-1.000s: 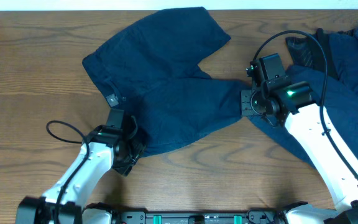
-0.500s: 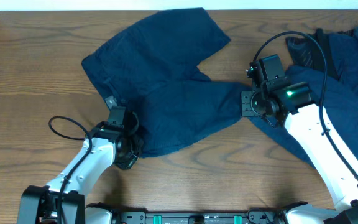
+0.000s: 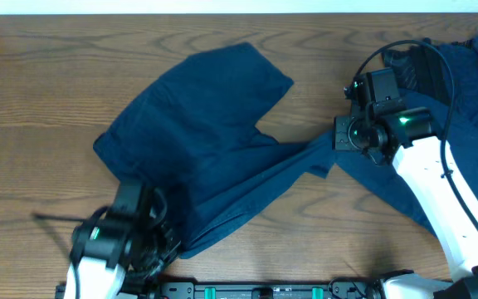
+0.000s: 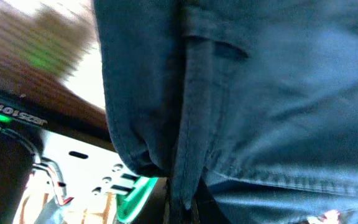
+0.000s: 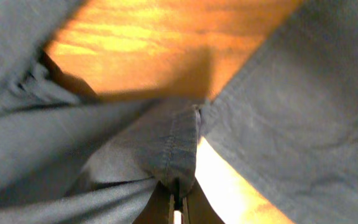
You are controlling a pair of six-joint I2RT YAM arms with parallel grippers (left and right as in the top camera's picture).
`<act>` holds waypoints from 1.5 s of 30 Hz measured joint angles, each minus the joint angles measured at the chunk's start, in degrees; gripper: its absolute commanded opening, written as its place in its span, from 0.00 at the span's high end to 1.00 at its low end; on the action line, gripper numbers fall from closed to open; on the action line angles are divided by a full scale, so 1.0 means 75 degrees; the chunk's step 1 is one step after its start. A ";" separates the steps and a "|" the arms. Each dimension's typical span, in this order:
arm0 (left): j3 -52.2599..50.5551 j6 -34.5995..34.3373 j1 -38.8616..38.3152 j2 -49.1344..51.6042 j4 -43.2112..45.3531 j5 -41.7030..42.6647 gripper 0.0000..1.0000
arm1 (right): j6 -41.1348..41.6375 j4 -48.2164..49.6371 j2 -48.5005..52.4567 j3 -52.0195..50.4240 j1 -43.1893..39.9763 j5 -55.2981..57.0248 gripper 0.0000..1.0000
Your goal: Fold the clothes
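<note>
A pair of dark navy shorts (image 3: 206,124), one of the clothes, lies wrinkled across the middle of the wooden table (image 3: 40,100). It is pulled taut between my two grippers. My left gripper (image 3: 163,239) is near the front edge, shut on the waistband corner; in the left wrist view the fabric (image 4: 278,93) folds down into the left gripper (image 4: 180,214). My right gripper (image 3: 337,143) is shut on a leg hem. The right wrist view shows the stitched hem (image 5: 173,149) pinched in the right gripper (image 5: 178,208) between black fingers (image 5: 157,208).
More navy clothes (image 3: 475,83) are heaped at the back right, partly under my right arm (image 3: 430,174). A black cable (image 3: 388,51) loops above the right wrist. The base rail with green parts (image 3: 264,291) runs along the front edge.
My left gripper closed on the waistband corner and drew back toward the front edge, dragging the shorts left and forward. The right gripper shifted slightly up and right, and the leg stretched.
</note>
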 measured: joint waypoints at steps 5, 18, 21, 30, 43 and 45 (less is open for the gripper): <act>0.0181 -0.0219 0.0000 -0.1702 0.0160 -0.0166 0.93 | -0.0207 0.0886 -0.0236 0.0312 0.0000 -0.0323 0.99; 0.0338 -0.1699 -0.0029 -0.2261 0.3124 -0.4328 0.92 | -0.0577 0.4774 0.0172 0.0737 0.0749 -0.1145 0.99; 0.0332 -0.1766 -0.0029 -0.1460 0.3654 -0.5071 0.92 | -0.0615 0.5423 0.0778 0.0764 0.0938 -0.1023 0.99; 0.0329 -0.1865 0.0347 0.1591 0.5779 -0.6470 0.92 | -0.0670 0.6691 0.2465 0.0761 0.1005 -0.0860 0.99; 0.0326 -0.1851 0.1527 0.4103 0.7866 -0.6639 0.59 | -0.0880 1.0185 0.4249 0.0769 0.1451 -0.0857 0.96; 0.0326 -0.1909 0.1585 0.4331 0.8204 -0.6723 0.43 | -0.0874 1.0593 0.4526 0.0769 0.1483 -0.0831 0.44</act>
